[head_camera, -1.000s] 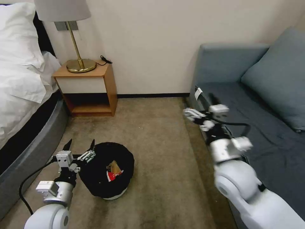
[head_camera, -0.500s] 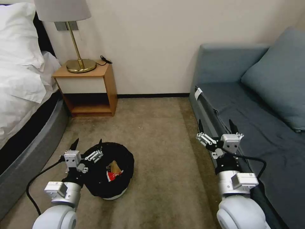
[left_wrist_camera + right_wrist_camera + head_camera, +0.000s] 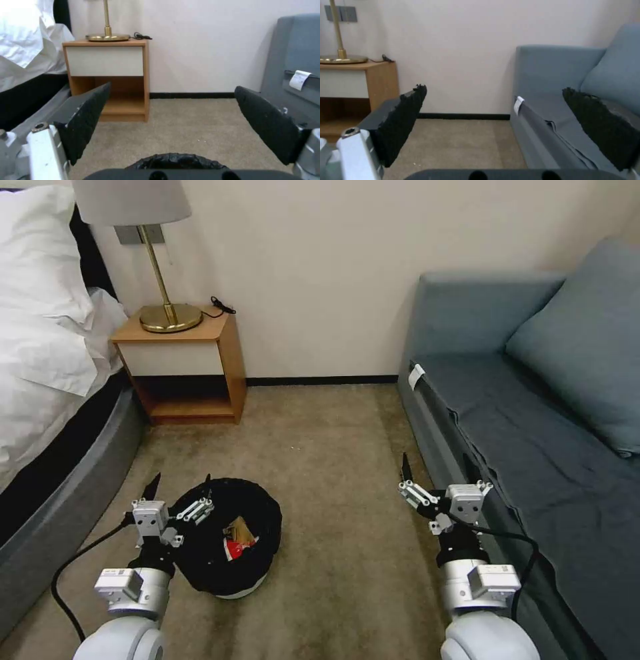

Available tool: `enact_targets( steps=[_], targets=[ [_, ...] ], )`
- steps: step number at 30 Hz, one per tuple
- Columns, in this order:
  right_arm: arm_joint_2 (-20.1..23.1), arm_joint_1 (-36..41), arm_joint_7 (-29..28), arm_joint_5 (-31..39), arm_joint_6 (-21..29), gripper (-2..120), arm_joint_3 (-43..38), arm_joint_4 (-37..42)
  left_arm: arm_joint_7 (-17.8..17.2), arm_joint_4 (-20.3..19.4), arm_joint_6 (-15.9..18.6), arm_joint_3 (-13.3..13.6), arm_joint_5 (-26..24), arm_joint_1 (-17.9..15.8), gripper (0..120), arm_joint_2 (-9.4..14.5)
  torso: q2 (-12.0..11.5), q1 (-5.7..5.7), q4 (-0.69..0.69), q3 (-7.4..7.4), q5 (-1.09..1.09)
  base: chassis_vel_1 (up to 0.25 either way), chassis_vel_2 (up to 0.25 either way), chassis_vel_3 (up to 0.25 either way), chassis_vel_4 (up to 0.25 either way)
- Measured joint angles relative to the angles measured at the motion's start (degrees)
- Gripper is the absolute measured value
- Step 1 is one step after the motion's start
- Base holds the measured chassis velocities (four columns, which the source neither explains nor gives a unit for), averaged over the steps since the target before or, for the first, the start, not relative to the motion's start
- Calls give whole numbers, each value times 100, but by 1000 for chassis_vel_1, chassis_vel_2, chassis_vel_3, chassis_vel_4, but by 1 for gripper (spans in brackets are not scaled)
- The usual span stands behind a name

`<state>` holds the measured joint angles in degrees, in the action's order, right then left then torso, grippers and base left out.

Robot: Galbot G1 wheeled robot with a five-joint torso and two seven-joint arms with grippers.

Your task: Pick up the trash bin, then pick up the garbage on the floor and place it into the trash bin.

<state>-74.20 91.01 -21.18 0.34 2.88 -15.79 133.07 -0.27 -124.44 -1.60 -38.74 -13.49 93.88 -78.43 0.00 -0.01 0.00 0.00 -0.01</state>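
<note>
Both grippers hang low over the beige carpet [image 3: 333, 460] with fingers spread wide and nothing between them. Left gripper [image 3: 179, 487] sits at the near-left rim of the round trash bin lined with crinkled black plastic [image 3: 257, 570], which stands on the carpet near the grey bed base [image 3: 67, 480]. Inside the bin lie a gold-brown snack wrapper [image 3: 238, 527] and a red-and-white crumpled wrapper [image 3: 235, 549]. Right gripper [image 3: 437, 470] hovers beside the front edge of the blue-grey sofa [image 3: 533, 447].

Arms: glossy white rounded shells are ending in silver-grey cylindrical wrists.
Cables: black cords are looping off each wrist.
Left gripper [image 3: 181, 488]: black pointed fingers are showing on silver linkages.
Right gripper [image 3: 437, 467]: matching build, textured black pads [image 3: 405, 117].
</note>
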Motion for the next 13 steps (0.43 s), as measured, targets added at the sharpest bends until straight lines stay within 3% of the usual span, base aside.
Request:
enact_targets(
  steps=[13],
  targets=[
    [11,-18,-15,16,11,100,12,-3,-2,-3,0,-5,-3,-1,100,1,0,0,0,0,0,0,0,0,0]
  ],
)
